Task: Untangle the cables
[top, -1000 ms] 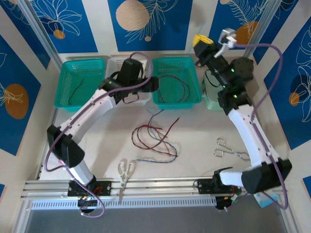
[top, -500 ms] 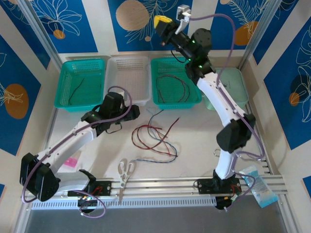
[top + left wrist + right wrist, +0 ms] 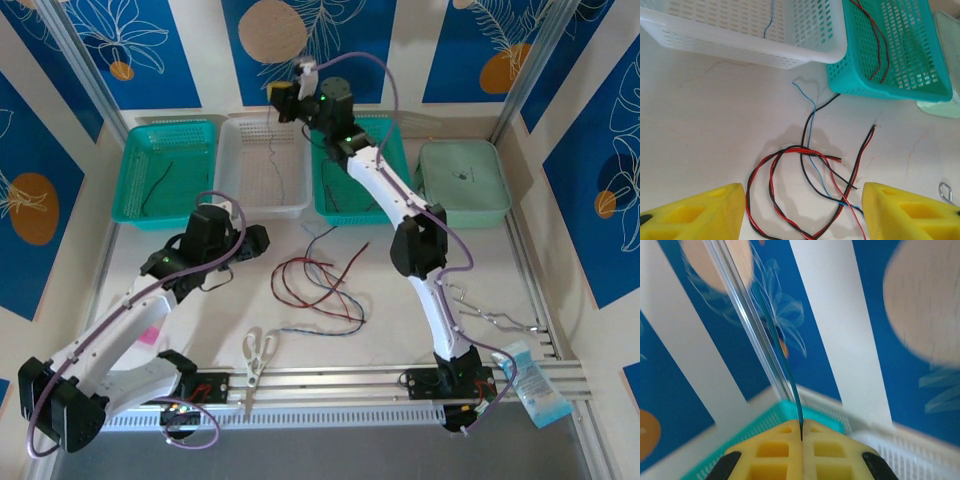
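Note:
A tangle of red, black and blue cables (image 3: 318,286) lies loose on the table, seen close up as the cables (image 3: 812,172). My left gripper (image 3: 258,242) hovers well above the table just left of the tangle, open and empty, its yellow fingers (image 3: 695,212) standing either side of the loops. My right gripper (image 3: 286,97) is raised above the back of the white basket (image 3: 262,210), shut on a blue-grey cable (image 3: 786,365) that hangs down into that basket as a thin line (image 3: 277,160). A red-black pair (image 3: 878,45) lies in the middle teal basket (image 3: 880,85).
A left teal basket (image 3: 160,216) holds one black cable. A pale green tray (image 3: 460,212) sits at the back right. White-handled scissors (image 3: 260,350) lie at the front edge. Metal scissors (image 3: 488,318) and a packet (image 3: 530,385) lie at the right.
The right arm swung from the back right leftwards to above the white basket, carrying the blue-grey cable. The left arm drew back from the white basket towards the tangle on the table.

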### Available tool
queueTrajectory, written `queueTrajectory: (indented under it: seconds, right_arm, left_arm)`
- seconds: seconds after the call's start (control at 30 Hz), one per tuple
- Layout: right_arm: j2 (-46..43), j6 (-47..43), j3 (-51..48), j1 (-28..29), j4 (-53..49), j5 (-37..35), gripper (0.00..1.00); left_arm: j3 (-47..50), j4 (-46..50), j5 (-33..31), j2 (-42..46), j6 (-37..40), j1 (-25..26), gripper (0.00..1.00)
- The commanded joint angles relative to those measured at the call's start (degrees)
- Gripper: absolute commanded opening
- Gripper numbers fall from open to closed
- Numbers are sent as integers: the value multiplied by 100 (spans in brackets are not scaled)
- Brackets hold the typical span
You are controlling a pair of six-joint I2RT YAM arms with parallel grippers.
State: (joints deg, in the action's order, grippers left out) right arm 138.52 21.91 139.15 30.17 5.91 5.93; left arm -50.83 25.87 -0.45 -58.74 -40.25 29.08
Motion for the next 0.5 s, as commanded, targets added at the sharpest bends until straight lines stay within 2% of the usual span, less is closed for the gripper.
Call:
queueTrajectory:
  seconds: [0.0, 0.17, 0.47]
  right_arm:
    - [353, -5, 390, 75, -1149, -547, 0]
    - [1227, -84, 1381, 178, -2992, -736, 0]
    - [1423, -674, 1184, 432, -3864, -971, 1]
  left_arm:
    - [108, 142, 389, 147, -135, -211, 63]
    - [65, 109, 562, 155, -177, -305, 63]
    - [38, 138, 616, 73, -132, -377, 63]
